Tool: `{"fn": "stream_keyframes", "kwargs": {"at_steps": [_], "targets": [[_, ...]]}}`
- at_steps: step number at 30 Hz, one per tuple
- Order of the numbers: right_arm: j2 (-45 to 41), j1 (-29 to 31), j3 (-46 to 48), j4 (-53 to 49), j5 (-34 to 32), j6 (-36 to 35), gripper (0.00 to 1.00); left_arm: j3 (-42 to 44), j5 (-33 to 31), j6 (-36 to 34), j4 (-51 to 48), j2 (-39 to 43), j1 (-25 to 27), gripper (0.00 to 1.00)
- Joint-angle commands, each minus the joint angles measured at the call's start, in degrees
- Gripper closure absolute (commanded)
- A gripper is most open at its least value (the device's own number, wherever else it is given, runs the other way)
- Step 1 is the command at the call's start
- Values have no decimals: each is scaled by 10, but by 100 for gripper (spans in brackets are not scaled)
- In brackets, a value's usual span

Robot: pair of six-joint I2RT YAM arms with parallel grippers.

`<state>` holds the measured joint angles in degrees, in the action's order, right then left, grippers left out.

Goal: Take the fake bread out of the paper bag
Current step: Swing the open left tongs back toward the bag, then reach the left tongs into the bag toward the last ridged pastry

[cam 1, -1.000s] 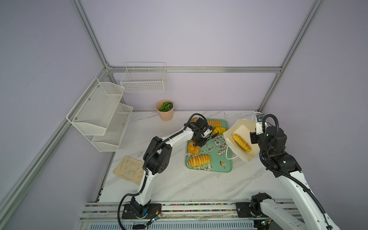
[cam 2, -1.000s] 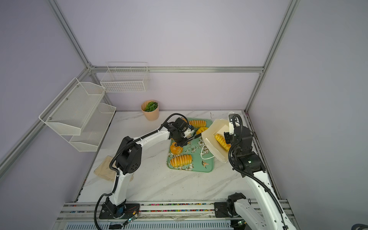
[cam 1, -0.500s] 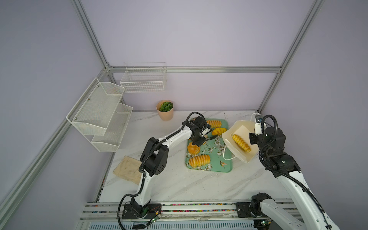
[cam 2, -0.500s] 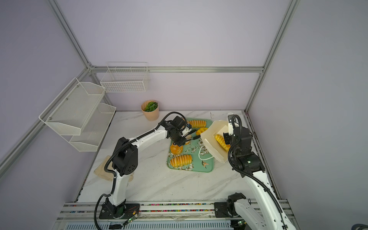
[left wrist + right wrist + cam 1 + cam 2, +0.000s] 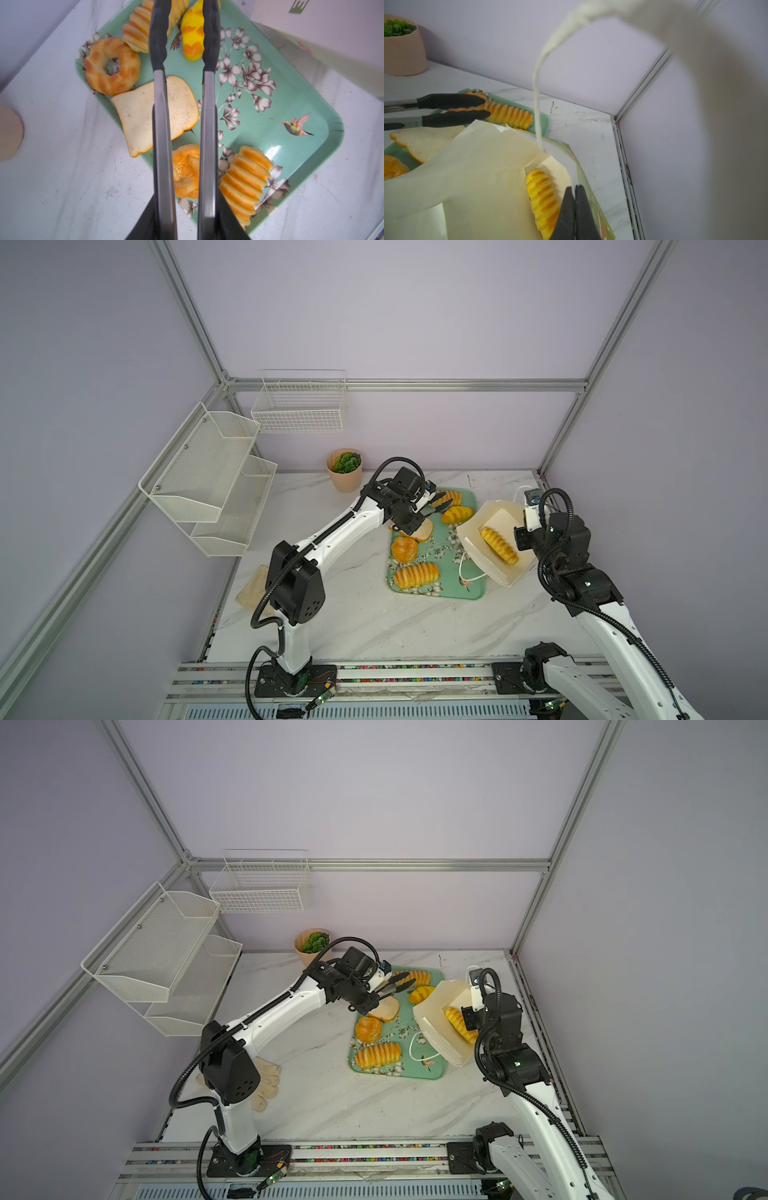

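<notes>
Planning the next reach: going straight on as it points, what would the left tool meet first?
Probably the bread at the tray's far end. The left tool carries tongs whose tips hang above the far ridged loaf and pointed roll, aimed down at them; height unclear.

- both top views hang high at the front, side by side, looking down and toward the back wall, far enough to catch the whole table and the wall racks
- left wrist cam stares almost straight down, close, along the tongs onto the green tray
- right wrist cam sits low, jammed up against the paper bag, facing the back corner
- all four share the tray and bag
</notes>
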<state>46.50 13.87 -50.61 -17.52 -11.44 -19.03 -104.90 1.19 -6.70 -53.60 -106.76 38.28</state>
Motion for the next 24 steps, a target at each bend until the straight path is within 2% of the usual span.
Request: {"fn": "stream_keyframes", "kwargs": {"at_steps": [1, 9, 16, 24], "targets": [[-17, 0, 10, 2, 57, 2, 100, 15, 1, -20, -2, 80, 0, 67], [-29, 0, 26, -16, 83, 4, 100, 26, 1, -28, -28, 178, 28, 71], [-54, 0, 51, -8, 98, 17, 100, -3, -133, -64, -143, 192, 157, 71], [-64, 0, 61, 1, 104, 28, 100, -56, -172, -60, -187, 168, 241, 72]]}}
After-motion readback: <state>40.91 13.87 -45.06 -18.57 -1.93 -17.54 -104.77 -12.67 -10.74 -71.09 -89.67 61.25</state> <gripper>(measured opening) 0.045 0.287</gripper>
